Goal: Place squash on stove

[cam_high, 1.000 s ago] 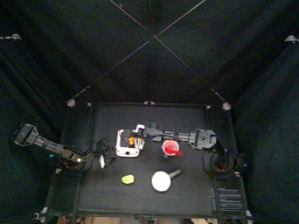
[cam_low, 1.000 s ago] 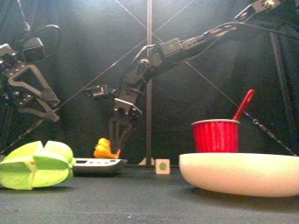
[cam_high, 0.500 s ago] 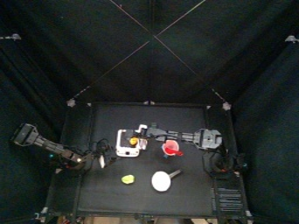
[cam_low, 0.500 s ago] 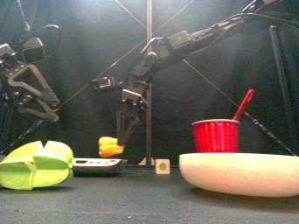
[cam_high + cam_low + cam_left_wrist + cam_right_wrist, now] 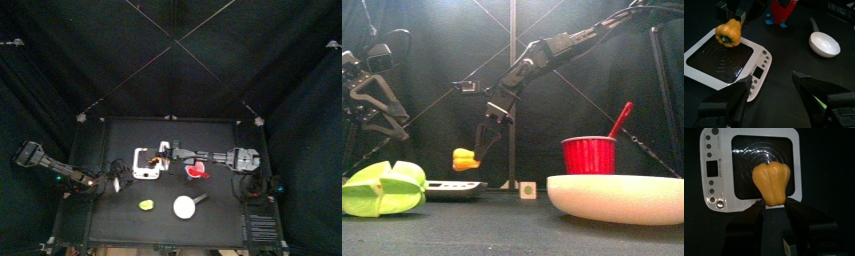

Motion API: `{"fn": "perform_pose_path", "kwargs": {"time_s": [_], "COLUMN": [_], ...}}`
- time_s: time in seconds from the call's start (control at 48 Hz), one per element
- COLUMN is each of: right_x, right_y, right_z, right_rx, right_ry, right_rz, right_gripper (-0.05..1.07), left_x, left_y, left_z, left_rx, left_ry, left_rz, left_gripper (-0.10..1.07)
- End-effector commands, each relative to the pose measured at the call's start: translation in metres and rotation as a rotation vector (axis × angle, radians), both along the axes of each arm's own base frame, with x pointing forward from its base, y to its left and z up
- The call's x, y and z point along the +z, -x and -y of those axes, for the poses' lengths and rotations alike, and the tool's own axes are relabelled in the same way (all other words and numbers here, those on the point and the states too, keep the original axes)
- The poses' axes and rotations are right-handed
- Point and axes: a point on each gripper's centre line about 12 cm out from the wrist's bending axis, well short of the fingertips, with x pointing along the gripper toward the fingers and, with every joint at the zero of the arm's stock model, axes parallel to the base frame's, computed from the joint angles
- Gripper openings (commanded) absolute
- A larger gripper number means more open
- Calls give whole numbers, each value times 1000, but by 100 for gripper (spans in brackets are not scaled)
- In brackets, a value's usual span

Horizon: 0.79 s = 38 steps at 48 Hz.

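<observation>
Squash [image 5: 771, 182] sits pinched between the two jaws of the right hand [image 5: 476, 152], hanging in the air above the stove [image 5: 725, 58] — over its dark cooking plate as the right wrist view shows it, and clear of the surface in the front view. The left hand [image 5: 777, 95] rests off to the side of the stove with its jaws spread, holding nothing.

To finish well, I would judge that the right arm should come straight down until the squash's underside meets the ringed plate, then let go only once it bears weight — a drop from this height could send the rounded toy rolling off the white rim onto the worktop [image 5: 214, 135].

Its long axis runs in line with the hand's reach: the narrow end is tucked into the jaws, the broad lobed end points away from them.
</observation>
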Motion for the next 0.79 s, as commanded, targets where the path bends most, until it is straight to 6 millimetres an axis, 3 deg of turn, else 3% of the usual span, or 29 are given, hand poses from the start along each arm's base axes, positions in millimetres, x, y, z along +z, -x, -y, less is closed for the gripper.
{"fn": "perform_pose_path", "kwargs": {"time_s": [0.0, 0.375, 0.771], "right_x": [33, 52, 94], "right_y": [-1, -1, -3], "right_z": [-8, -14, 5], "right_rx": [18, 33, 6], "right_ry": [16, 26, 180], "right_rz": [106, 171, -25], "right_gripper": [70, 70, 70], "left_x": [3, 3, 3], "left_y": [-3, -3, -2], "left_z": [1, 1, 1], "left_rx": [-2, -2, 4], "left_ry": [-2, -3, 4], "left_rz": [11, 9, 7], "left_gripper": [97, 97, 97]}}
